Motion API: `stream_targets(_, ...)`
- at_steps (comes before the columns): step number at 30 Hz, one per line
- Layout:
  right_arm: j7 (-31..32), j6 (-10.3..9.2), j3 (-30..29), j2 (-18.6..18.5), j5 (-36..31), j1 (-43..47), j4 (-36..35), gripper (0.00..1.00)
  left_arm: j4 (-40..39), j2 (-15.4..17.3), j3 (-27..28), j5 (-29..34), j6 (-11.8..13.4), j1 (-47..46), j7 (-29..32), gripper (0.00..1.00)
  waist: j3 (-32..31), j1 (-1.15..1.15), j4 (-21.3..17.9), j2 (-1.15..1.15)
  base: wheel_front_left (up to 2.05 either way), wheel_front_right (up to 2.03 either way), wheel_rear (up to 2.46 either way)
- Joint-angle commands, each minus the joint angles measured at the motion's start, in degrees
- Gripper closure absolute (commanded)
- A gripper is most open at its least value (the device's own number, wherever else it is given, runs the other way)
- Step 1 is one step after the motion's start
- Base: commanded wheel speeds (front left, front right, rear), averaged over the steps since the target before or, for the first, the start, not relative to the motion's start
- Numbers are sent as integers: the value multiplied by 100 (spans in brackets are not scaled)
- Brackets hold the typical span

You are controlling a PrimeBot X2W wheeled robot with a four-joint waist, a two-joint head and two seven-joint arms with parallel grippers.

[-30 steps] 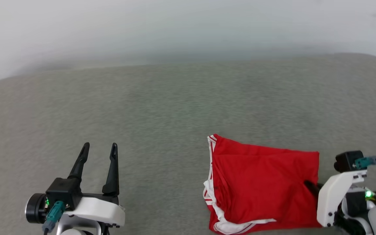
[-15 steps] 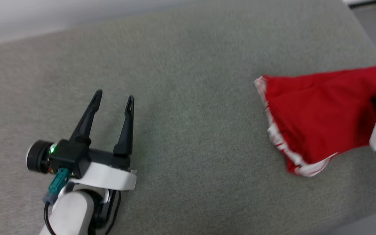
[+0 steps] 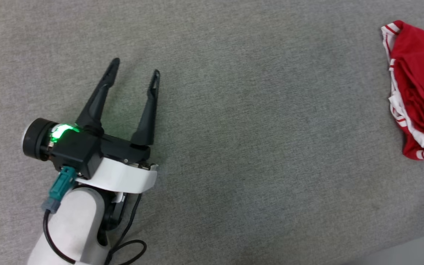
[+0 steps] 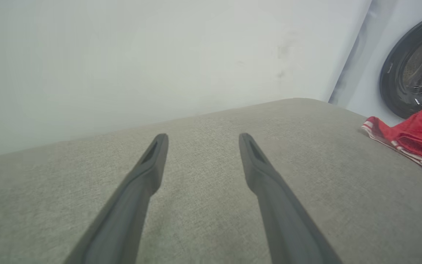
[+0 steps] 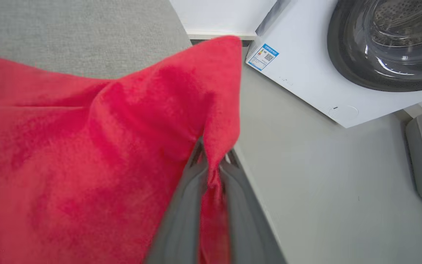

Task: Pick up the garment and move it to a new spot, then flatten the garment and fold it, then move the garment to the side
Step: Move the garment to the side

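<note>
Garment (image 3: 420,70): striped trim (image 3: 393,79) faces left.

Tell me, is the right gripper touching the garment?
Touching. The right wrist view shows the right gripper shut on the garment, with a red fold pinched between its fingers.

Left pincer (image 3: 135,66) was over the grey fabric surface (image 3: 256,129) at frame left, its two dark fingers spread wide with nothing between them and a green light (image 3: 63,131) lit on its black base. Garment (image 3: 421,84) sat bunched at the far right edge, red with white-and-red striped trim, well apart from the pincer.
</note>
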Motion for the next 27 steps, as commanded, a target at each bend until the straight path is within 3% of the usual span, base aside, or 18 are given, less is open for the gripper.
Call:
stream_targets(1,-180,-7,-161,131,-152,-78,67,58,-7,31,55,-23,44,-21,-20,0,14,-1,49,0,0,0,0)
stream_targets(2,-245,-7,-285,211,-183,-103,135,9,-3,46,80,-31,69,5,-28,0,4,-1,62,0,0,0,0)
stream_targets(3,-334,-7,-364,226,-319,-92,168,0,3,62,99,-36,79,31,-32,0,-13,-1,79,0,0,0,0)
stream_targets(8,-759,-7,-800,237,-594,-141,443,0,70,79,145,-69,162,155,-7,0,-221,-1,166,0,0,0,0)
stream_targets(14,-1344,-7,-863,321,-629,24,532,0,262,-32,127,-185,238,370,-73,0,-765,-1,317,0,0,0,0)
stream_targets(19,-1480,-7,-862,639,-502,614,-124,0,429,-145,227,-322,384,690,-158,0,-1377,-1,543,0,0,0,0)
stream_targets(26,-1157,-7,-649,1204,-213,2012,-1830,0,591,-198,364,-480,558,1250,-207,0,-2072,-1,917,0,0,0,0)
stream_targets(27,-1157,-7,-649,1204,-213,2012,-1830,0,591,-198,364,-480,558,1250,-207,0,-2072,-1,917,0,0,0,0)
